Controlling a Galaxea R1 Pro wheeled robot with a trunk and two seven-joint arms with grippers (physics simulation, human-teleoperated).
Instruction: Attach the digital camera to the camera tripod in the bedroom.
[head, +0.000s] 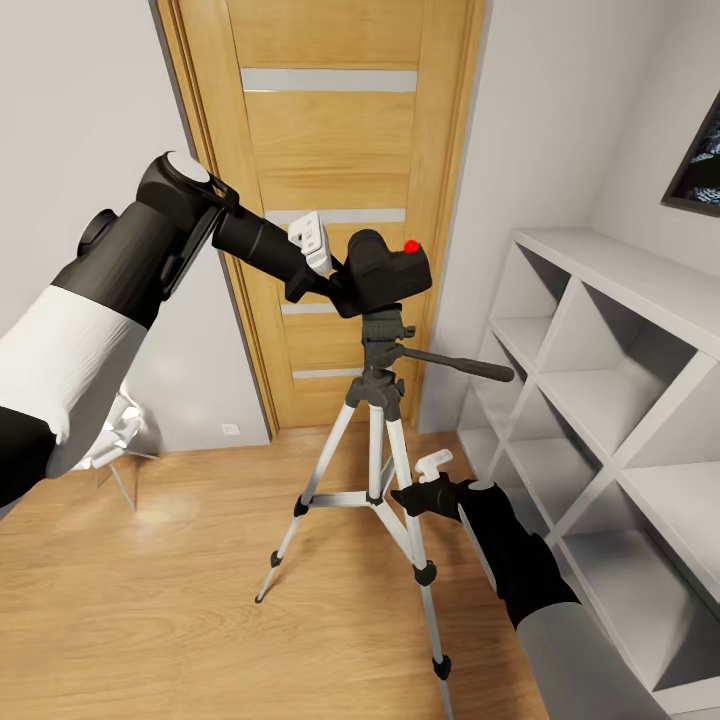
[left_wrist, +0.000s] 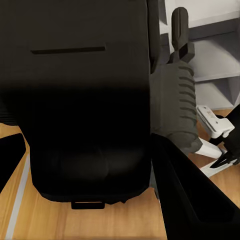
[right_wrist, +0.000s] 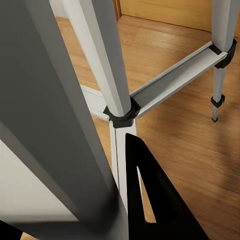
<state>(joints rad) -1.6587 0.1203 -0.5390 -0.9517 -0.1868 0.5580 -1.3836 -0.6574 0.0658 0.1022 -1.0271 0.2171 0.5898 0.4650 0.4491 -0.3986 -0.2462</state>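
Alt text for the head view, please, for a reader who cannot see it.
The left gripper holds the digital camera on the head of the camera tripod, before an oak door. The right gripper is at a tripod leg, beside a white cube shelf.

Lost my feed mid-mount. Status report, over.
Left gripper shut on digital camera, camera at tripod head. Right gripper at a camera tripod leg, grip unclear. Nothing in the way.
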